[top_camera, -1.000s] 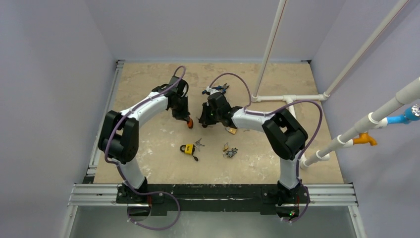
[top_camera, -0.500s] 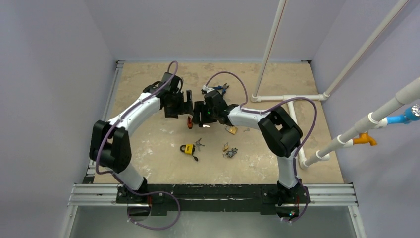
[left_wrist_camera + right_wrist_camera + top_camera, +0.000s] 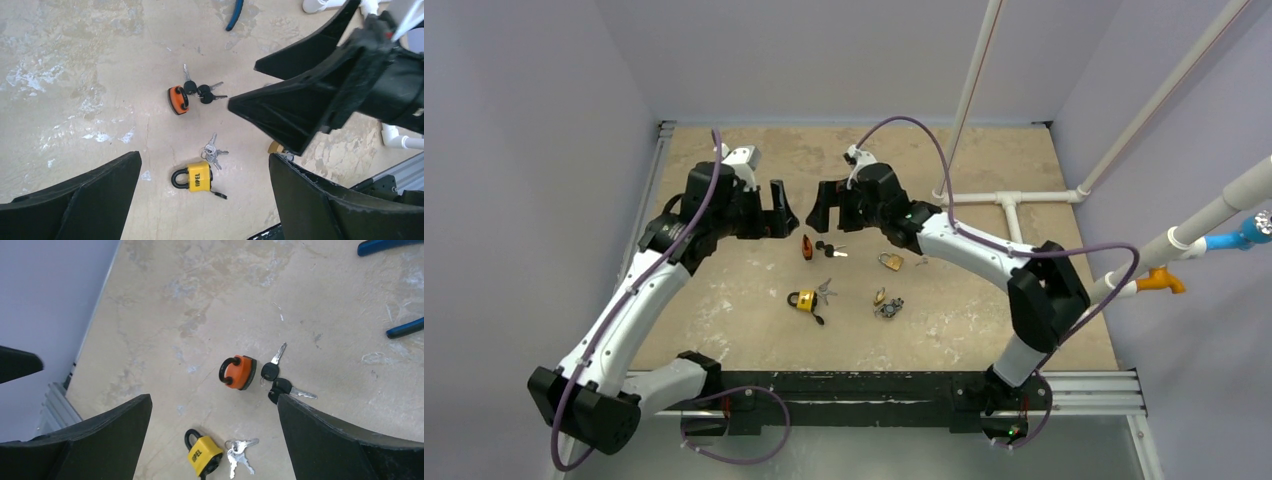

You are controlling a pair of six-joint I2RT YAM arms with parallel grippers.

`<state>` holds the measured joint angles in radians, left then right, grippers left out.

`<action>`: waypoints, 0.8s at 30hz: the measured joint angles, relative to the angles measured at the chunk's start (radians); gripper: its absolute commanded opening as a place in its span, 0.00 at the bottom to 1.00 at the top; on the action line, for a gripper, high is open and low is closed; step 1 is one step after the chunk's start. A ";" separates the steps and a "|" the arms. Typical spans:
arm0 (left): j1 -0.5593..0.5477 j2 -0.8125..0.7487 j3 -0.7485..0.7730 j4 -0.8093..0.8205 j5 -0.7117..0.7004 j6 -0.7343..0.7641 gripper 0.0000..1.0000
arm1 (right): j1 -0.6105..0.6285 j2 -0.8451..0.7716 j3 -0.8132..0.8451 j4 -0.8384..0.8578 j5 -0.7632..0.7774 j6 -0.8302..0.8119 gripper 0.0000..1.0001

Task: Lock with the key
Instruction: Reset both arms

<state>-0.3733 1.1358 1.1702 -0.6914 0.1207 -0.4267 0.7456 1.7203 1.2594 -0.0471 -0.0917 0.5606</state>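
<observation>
Mottled beige stone-look counter (image 3: pixel 724 300) enclosed by plain lavender walls (image 3: pixel 824 60). White plastic pipes (image 3: pixel 1004 198) cross its right side, and an aluminium rail (image 3: pixel 864 392) bounds the near edge. Left pincer (image 3: pixel 782 208) and right pincer (image 3: pixel 816 207) hang face to face over the far half, each spread wide and holding nothing. Just nearer than them, the small orange padlock (image 3: pixel 807 247) lies on the counter, with black-headed keys (image 3: pixel 829 249) just beside it on the right. A yellow padlock (image 3: pixel 802 300) with silver keys (image 3: pixel 825 291) lies closer to the rail. A brass padlock (image 3: pixel 890 262) lies further right.
</observation>
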 measured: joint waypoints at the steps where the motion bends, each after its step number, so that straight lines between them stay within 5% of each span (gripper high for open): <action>1: 0.000 -0.024 -0.015 0.001 0.000 0.001 1.00 | 0.000 -0.026 -0.011 0.000 0.000 0.002 0.99; 15: -0.016 -0.141 -0.073 0.043 -0.041 0.047 1.00 | 0.001 -0.454 -0.207 0.055 0.069 0.047 0.99; 24: -0.016 -0.185 -0.074 0.048 -0.044 0.085 1.00 | 0.001 -0.582 -0.264 0.088 0.100 0.051 0.99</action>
<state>-0.3897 0.9508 1.0962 -0.6430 0.0765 -0.3420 0.7464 1.1385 0.9955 0.0410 0.0078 0.6113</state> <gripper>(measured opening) 0.998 0.987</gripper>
